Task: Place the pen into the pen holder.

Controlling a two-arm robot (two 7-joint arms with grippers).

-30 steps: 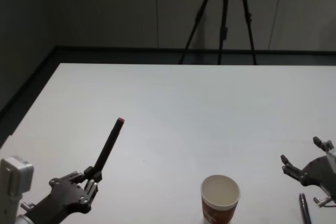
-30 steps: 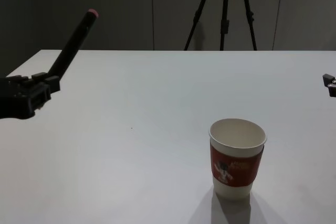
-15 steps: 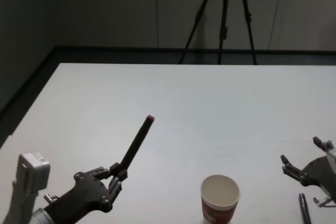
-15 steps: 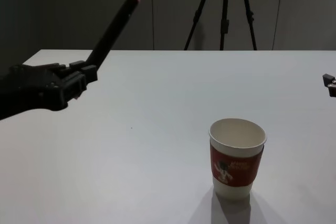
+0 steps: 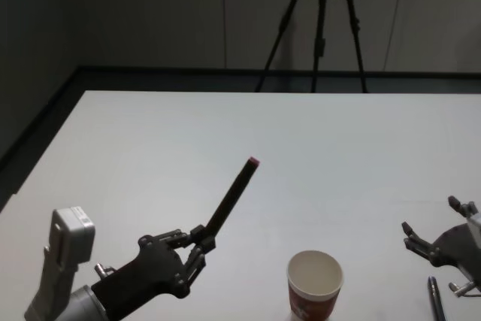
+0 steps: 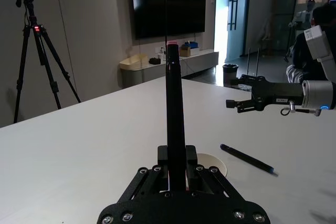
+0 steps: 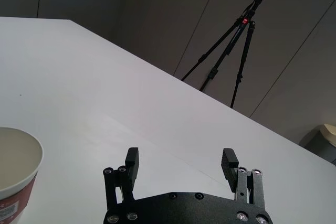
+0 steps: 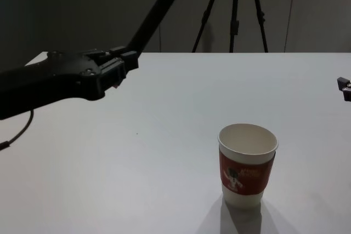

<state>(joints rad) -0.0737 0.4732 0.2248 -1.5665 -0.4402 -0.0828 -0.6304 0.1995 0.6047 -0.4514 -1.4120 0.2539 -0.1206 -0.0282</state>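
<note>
Left tool [image 5: 197, 244] is pinching the pen [image 5: 231, 197] right down at its bottom end. Nearly the whole barrel sticks out past the fingers, leaning up and toward the far right with the pink tip on top. I think the low grip is on purpose: it leaves a long free stretch to go into the cup without the fingers hitting the rim. The pink end would have to be swung over and down first, though.

The tool hangs above the near-left part of the surface [image 5: 301, 133], with the pen well clear of it in the air. The pen holder [image 5: 308, 307] is just to the right, a red-sleeved paper cup standing upright near the front edge. Its mouth is open and it looks empty inside. The pen isn't over it yet, so this reads as the carry-across step.

Right tool [image 5: 430, 216] sits parked at the near right, fingers spread and gripping nothing, well apart from the cup. A second pen [image 5: 434, 298] lies flat on the surface beside it.
</note>
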